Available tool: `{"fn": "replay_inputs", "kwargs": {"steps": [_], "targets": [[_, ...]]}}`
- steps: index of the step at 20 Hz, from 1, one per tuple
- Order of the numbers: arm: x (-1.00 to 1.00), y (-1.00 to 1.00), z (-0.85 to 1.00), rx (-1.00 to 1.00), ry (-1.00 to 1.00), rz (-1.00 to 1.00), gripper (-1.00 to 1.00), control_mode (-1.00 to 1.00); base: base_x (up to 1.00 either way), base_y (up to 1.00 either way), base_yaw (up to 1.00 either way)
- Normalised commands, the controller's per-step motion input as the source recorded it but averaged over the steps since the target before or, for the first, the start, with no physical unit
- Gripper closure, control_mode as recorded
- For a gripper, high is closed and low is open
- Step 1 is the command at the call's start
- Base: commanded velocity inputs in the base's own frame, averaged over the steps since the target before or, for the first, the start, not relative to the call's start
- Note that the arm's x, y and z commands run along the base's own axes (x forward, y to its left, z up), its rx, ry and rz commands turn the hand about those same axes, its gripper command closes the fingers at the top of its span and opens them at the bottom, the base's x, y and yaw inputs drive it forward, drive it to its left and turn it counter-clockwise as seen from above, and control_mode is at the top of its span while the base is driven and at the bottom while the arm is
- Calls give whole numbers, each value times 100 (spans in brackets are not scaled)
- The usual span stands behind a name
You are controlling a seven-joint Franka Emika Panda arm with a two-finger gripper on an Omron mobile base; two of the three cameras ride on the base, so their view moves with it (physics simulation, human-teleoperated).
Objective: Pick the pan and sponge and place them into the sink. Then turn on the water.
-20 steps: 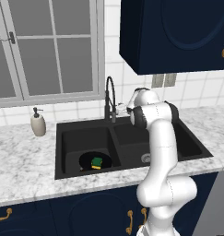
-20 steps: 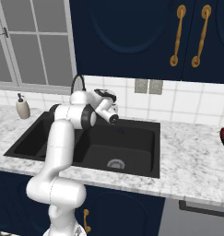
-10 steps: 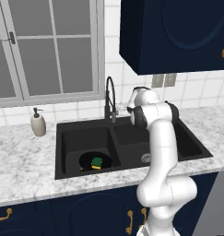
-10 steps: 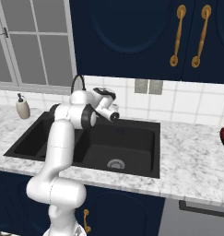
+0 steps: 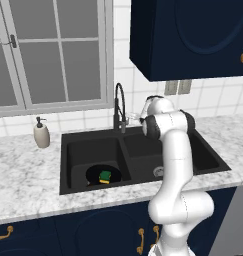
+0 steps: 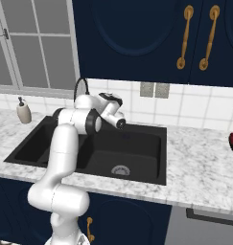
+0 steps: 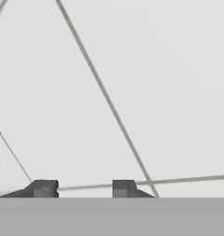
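A large matte black double-basin sink (image 5: pixel 203 157) is set into a counter. A round black pan (image 5: pixel 93 175) lies flat on the left basin's floor. A small yellow sponge (image 5: pixel 105 176) with a green layer rests inside the pan.

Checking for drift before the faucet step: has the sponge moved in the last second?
No. The sponge lies on the pan in the left basin of the sink, at the same spot relative to the basin walls.
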Motion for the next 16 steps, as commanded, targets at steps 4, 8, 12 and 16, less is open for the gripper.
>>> {"fn": "replay_inputs", "kwargs": {"steps": [4, 8, 12, 16], "targets": [[-72, -76, -100, 8, 3, 0, 100, -100, 0, 0, 0], [-85, -84, -100, 8, 2, 0, 100, -100, 0, 0, 0], [-89, -56, 14, 15, -5, 5, 100, -100, 0, 0, 0], [-100, -33, 98, 20, -16, 7, 100, -100, 0, 0, 0]]}}
